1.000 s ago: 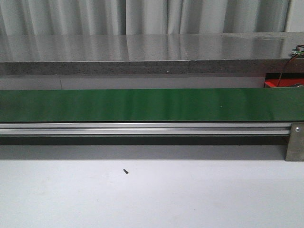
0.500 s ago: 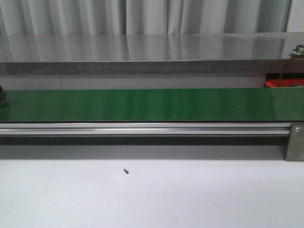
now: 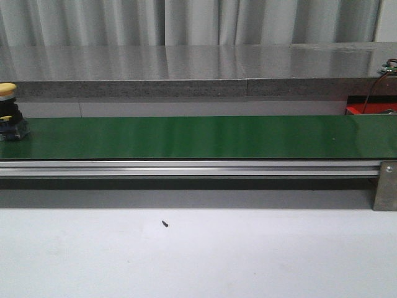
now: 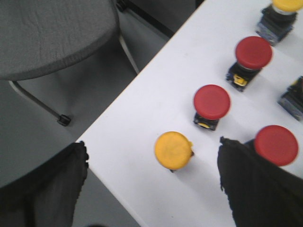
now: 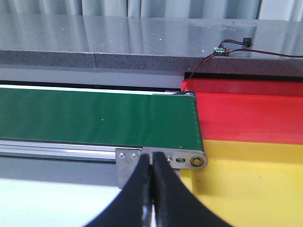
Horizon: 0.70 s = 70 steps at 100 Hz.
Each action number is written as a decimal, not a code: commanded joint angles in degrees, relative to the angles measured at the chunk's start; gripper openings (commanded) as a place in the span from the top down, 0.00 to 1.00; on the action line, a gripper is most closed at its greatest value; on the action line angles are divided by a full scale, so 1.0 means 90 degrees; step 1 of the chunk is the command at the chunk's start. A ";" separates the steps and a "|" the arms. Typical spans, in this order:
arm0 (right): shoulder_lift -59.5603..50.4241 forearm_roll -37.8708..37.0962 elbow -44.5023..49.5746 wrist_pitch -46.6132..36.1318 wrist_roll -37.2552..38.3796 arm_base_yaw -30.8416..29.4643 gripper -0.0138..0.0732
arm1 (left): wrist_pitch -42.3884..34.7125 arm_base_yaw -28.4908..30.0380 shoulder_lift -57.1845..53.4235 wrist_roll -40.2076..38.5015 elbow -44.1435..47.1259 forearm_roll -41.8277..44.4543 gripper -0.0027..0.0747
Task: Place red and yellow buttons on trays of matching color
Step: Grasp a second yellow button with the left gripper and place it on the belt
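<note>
At far left of the long green belt (image 3: 198, 136) sits a yellow-capped push button (image 3: 8, 112); w/ right tool (image 5: 152, 189) pressed together, we'd part it before it arrives nr the yellow tray (image 5: 246, 184).

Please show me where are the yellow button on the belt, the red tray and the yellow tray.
yellow button (image 3: 7, 89): front view, on its yellow cap.
red tray (image 5: 251, 118): right wrist view, on its flat floor.
yellow tray (image 5: 246, 184): right wrist view, on its flat floor.

Green belt (image 3: 198, 137) carries yellow button (image 3: 8, 112) at left end; white table (image 4: 142, 123) holds buttons
</note>
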 commanded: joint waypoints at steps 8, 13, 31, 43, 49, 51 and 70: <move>-0.0080 -0.0074 -0.0117 -0.0529 -0.0017 0.0022 0.92 | -0.0575 0.0319 -0.0006 -0.0115 -0.0104 -0.0045 0.26; -0.0080 -0.0074 -0.0117 -0.0529 -0.0017 0.0022 0.92 | -0.0608 0.0319 0.0101 -0.0115 -0.0104 -0.0045 0.26; -0.0080 -0.0074 -0.0117 -0.0529 -0.0017 0.0022 0.92 | -0.0706 0.0305 0.0583 -0.0115 -0.0104 -0.0171 0.26; -0.0080 -0.0074 -0.0117 -0.0529 -0.0017 0.0022 0.92 | -0.0723 0.0241 0.0971 -0.0115 -0.0104 -0.0208 0.26; -0.0080 -0.0074 -0.0117 -0.0529 -0.0017 0.0022 0.92 | -0.0742 0.0179 0.1190 -0.0115 -0.0104 -0.0220 0.26; -0.0080 -0.0074 -0.0117 -0.0529 -0.0017 0.0022 0.92 | -0.0751 0.0139 0.1235 -0.0115 -0.0104 -0.0221 0.26; -0.0080 -0.0074 -0.0117 -0.0529 -0.0017 0.0022 0.92 | -0.0893 -0.0086 0.1867 -0.0115 -0.0104 -0.0221 0.26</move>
